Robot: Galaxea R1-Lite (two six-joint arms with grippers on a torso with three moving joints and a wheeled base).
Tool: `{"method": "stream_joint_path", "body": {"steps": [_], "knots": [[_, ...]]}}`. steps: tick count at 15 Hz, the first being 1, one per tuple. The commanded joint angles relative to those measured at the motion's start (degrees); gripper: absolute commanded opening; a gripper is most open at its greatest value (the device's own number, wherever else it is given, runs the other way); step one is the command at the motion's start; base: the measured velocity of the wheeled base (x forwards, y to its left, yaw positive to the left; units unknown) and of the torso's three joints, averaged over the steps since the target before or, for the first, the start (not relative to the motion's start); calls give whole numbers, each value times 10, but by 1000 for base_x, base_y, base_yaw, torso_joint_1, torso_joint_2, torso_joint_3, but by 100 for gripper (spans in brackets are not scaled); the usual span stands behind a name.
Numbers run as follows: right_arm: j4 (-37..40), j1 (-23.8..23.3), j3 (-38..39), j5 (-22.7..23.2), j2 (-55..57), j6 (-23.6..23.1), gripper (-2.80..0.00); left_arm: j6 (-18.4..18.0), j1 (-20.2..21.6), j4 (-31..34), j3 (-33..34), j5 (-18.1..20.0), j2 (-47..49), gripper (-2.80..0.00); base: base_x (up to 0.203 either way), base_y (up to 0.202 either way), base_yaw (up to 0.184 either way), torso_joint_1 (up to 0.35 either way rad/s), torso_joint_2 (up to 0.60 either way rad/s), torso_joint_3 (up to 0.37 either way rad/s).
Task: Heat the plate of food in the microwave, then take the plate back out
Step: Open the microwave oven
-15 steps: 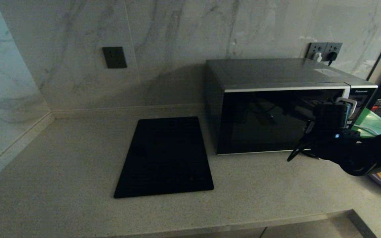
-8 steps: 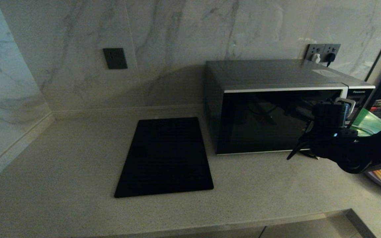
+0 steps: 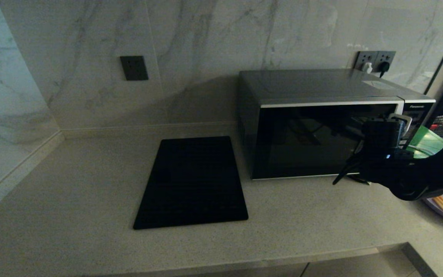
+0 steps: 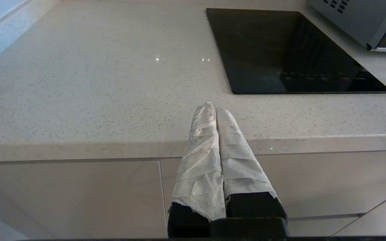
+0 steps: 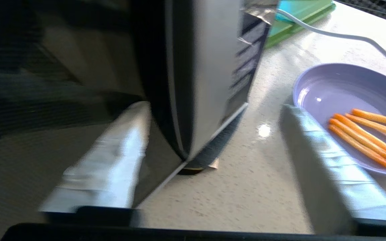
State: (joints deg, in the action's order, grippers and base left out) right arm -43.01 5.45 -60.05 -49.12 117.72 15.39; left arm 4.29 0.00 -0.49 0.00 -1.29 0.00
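The plate of food (image 5: pixel 343 100) sits on the bench (image 3: pixel 90 184) at the robot's near right, just beside the microwave (image 3: pixel 321 115), its orange sticks lying in the lavender dish. It waits outside, so by my judgement the heating has not begun and the door must be opened first.

Nearest on the other side, the left hand (image 4: pixel 215 110) hangs off the front edge of the bench, its two wrapped fingers pressed together on nothing; it looks parked out of the way.

Further in, the right hand (image 5: pixel 209 134) is up at the door's handle end, next to the button panel. Its fingers are spread wide, one in front of the black glass and the other out toward the plate, so that the door's edge stands between them. They have hold of nothing. That straddle suggests a grip on the handle side is being lined up for a pull.

Left of the microwave lies a black cooktop panel (image 3: pixel 192 181). Behind the microwave's right side a green board (image 3: pixel 429 144) shows, and wall sockets (image 3: pixel 375 60) lie beyond.
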Motion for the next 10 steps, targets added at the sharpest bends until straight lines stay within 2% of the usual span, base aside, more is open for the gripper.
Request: {"method": "stream_joint_path", "body": {"steps": [1, 10], "knots": [[1, 1, 5, -3, 4, 1, -280, 0, 0, 0, 0, 0, 0, -280, 0, 0, 0, 0, 0, 0], [0, 4, 1, -7, 22, 0, -280, 0, 0, 0, 0, 0, 1, -280, 0, 0, 0, 0, 0, 0]]}}
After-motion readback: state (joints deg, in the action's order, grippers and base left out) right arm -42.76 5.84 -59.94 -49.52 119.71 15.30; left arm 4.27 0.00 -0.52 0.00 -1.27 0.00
